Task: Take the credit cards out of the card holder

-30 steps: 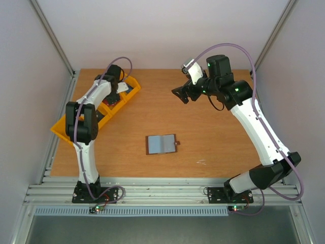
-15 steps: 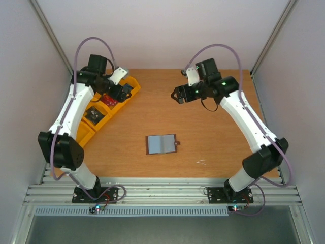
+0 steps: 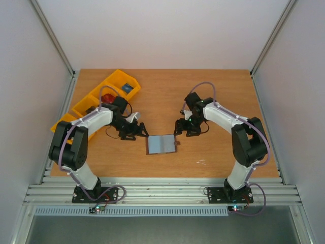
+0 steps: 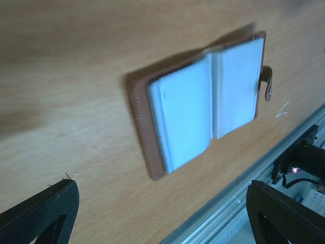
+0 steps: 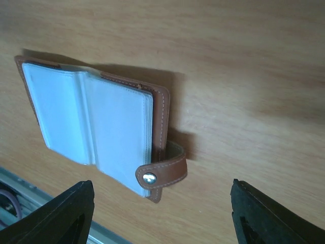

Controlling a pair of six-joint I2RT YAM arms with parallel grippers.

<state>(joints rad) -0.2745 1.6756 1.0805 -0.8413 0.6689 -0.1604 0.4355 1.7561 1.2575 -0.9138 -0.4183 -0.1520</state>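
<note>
Two sets of jaws, left and right, stand apart and empty either side of the card holder point(image 3: 161, 144), lying open, lining up, on the counter point(image 3: 218, 96). Step: approach. Next move likely calls for pinning the holder and drawing the credit cards, unseen here, from its pockets.

Both arms are the same build tbh: glossy white plastic shell links point(image 3: 94, 121) with chunky black joint housings point(image 3: 246, 142), a thin lilac cable point(image 3: 205, 83) running along each one, black base plates point(image 3: 96, 193) with tiny green and red lights nearby, and blunt matte black fingers point(image 4: 43, 213)
</note>
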